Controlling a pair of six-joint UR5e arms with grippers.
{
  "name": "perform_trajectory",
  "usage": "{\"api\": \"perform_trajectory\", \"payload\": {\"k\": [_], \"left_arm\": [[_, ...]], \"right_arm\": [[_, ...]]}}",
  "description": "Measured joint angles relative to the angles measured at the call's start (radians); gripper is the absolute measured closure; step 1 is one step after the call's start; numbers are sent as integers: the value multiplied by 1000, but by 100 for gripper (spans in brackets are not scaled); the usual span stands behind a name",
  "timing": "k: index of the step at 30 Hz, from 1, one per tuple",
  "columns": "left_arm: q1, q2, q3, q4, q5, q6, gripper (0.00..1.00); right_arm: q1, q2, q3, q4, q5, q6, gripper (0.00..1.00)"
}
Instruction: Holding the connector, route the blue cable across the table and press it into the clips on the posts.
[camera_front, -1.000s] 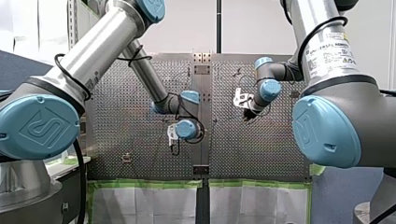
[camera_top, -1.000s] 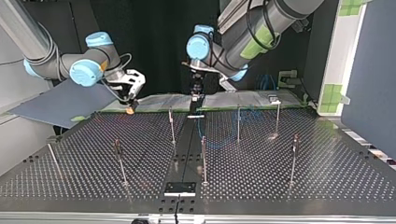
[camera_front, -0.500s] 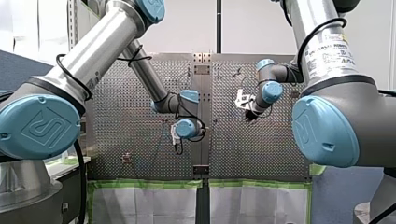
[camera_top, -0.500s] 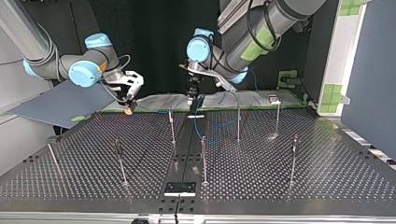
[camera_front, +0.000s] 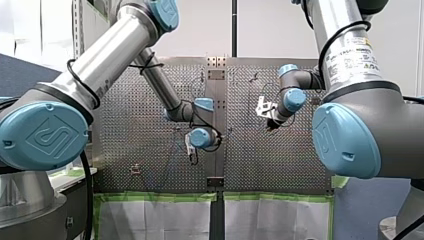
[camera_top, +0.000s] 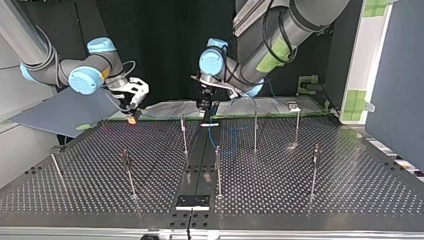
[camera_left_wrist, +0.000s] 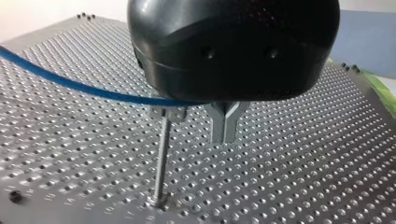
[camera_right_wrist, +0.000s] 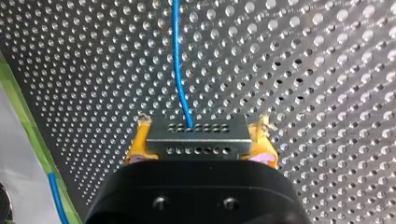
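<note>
Two yellow pads (camera_right_wrist: 138, 142) of my right gripper (camera_right_wrist: 201, 145) clamp the metal connector (camera_right_wrist: 196, 135) from either side, above the perforated table (camera_right_wrist: 303, 70). The blue cable (camera_right_wrist: 177, 60) leaves the connector's front face and runs ahead over the holes. My left gripper (camera_left_wrist: 225, 133) has its metal fingers drawn together just beside a post (camera_left_wrist: 162, 158). The cable passes at the clip (camera_left_wrist: 168, 112) on top of that post, then under the gripper's body; whether it sits in the clip I cannot tell.
</note>
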Motion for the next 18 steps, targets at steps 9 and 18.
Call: {"api": "perform_trajectory", "payload": {"k": [9,18], "left_arm": [[18,-18,72,-25,1,-5,100],[48,-19,109,-38,14,-6,100]], "right_arm": [[-21,6,0,-12,0,2,100],[-48,8,0,-20,0,3,100]]}}
